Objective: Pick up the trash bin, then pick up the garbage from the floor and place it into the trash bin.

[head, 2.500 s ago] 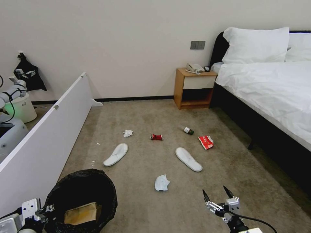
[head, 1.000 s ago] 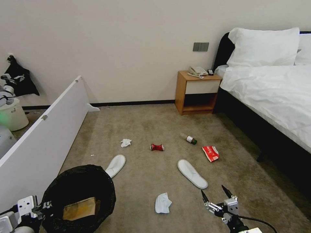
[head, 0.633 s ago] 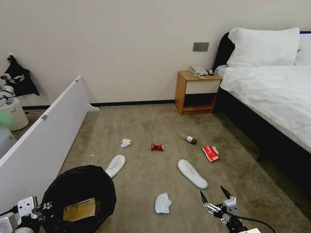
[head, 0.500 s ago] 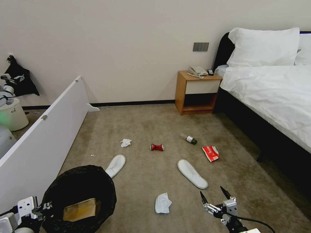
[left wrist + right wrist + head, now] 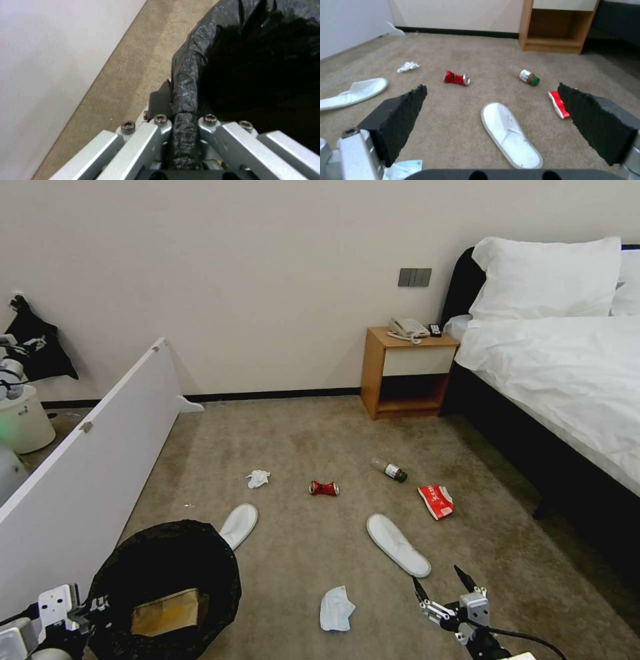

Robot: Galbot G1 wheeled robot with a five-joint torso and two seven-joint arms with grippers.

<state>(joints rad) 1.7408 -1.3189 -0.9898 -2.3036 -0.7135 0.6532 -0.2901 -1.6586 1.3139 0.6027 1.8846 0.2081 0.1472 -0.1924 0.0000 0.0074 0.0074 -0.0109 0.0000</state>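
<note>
One slipper (image 5: 398, 545) lies just ahead of the wide-open, empty right gripper (image 5: 443, 588).

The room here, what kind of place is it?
Most likely a hotel-style bedroom. A bed made up in white linen with a plump pillow stands by a wooden nightstand carrying a corded telephone, and two white disposable slippers lie on the carpet.
</note>
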